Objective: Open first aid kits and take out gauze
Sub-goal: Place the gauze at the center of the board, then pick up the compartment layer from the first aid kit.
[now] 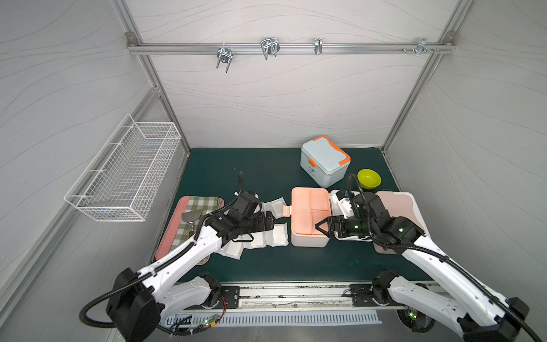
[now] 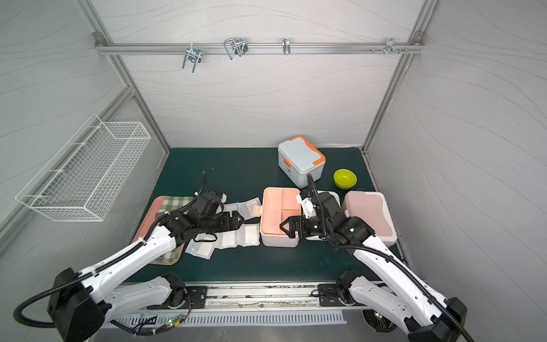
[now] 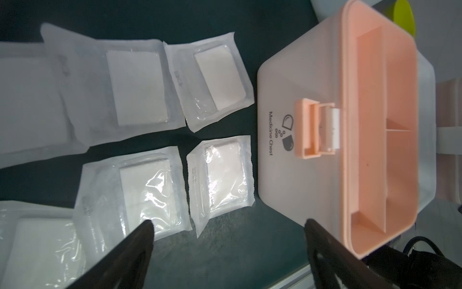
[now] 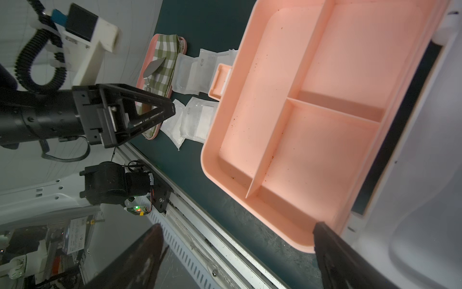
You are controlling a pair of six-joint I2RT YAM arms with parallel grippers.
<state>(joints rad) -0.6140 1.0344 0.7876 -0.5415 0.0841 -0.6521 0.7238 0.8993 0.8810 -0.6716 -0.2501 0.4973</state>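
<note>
- Basket (image 1: 124, 168) of white wire is hung on the left wall, above the tabletop (image 1: 266, 266), which is covered in dark green and walled on three sides.
- Pink tray (image 1: 162, 251) with a checked cloth (image 1: 204, 204) is placed at the near left.
- The gauze (image 1: 279, 234) is laid flat on the tabletop in two rows running left to right, between the tray and the white kit (image 1: 309, 241). The left tool (image 1: 270, 220) is held just above the rows' right end, its jaws spread wide with nothing between them.
- The white kit is stood open at the centre, and its peach insert is seen bare.
- The right tool (image 1: 321, 227) is poised at that kit's near right corner, jaws spread wide and nothing gripped.
- The pink kit (image 1: 393, 207) is set just right of the right arm, lid apparently down. The blue kit (image 1: 324, 160) is stood farther back, lid shut. Both are judged nearer the right arm, so the next opening is expected there.
- Green bowl (image 1: 369, 178) is seen between those two kits.
</note>
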